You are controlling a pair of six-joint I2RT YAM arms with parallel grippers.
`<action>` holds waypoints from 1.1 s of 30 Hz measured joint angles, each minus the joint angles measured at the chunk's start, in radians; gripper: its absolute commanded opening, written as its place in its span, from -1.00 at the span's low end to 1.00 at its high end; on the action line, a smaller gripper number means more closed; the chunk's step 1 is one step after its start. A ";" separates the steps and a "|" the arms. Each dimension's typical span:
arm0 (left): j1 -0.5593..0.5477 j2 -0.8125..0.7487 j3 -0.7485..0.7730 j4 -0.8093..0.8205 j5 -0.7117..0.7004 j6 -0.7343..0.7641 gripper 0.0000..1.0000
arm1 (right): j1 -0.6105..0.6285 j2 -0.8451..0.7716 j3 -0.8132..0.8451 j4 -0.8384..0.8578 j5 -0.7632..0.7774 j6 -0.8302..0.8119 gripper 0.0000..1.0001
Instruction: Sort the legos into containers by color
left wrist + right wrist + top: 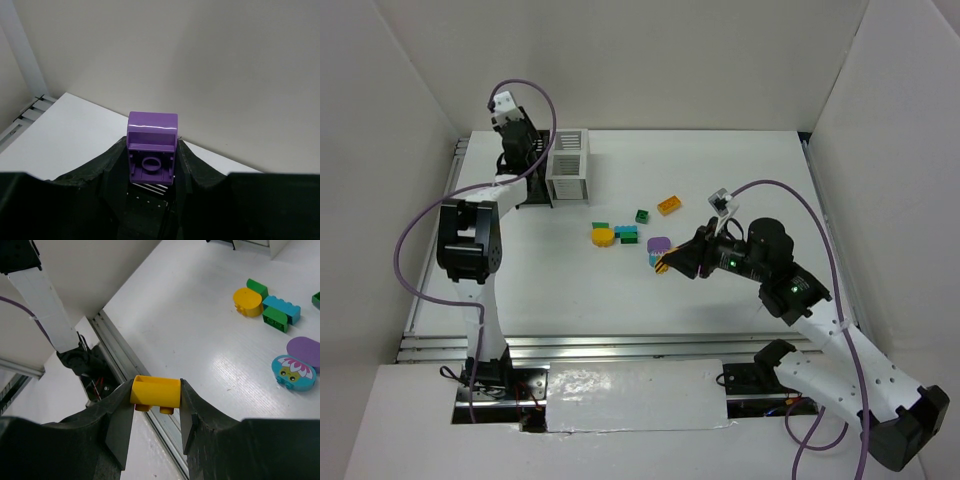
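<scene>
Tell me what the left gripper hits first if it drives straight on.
Probably the back wall, near where it meets the table. The left gripper, shut on the purple brick, shows nothing else ahead; the black bin looks below its line. Depth is unclear.

Glossy plastic purple brick [152, 145], smooth yellow brick [155, 391]

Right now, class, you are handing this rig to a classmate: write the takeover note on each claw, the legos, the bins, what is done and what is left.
Left claw: shut on a purple brick, raised by the black bin, which adjoins the white bin.
Right claw: shut on a yellow brick, lifted beside the purple round piece.
Loose on the table: orange brick, green brick, yellow round piece, teal-green cluster, purple round piece, flower-face piece.
Done: two bricks picked up; bin contents not visible.
Left: drop both, then sort the loose ones.
</scene>
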 measured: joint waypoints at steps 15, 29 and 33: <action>0.011 0.071 0.000 0.009 0.034 -0.009 0.34 | 0.000 0.033 0.000 0.000 -0.002 -0.008 -1.00; 0.015 -0.005 0.011 -0.186 0.039 -0.092 0.99 | 0.000 0.052 0.001 0.002 0.028 -0.010 -1.00; 0.016 -0.152 0.079 -0.456 0.155 -0.191 0.99 | 0.000 0.104 0.003 0.018 0.034 0.014 -0.99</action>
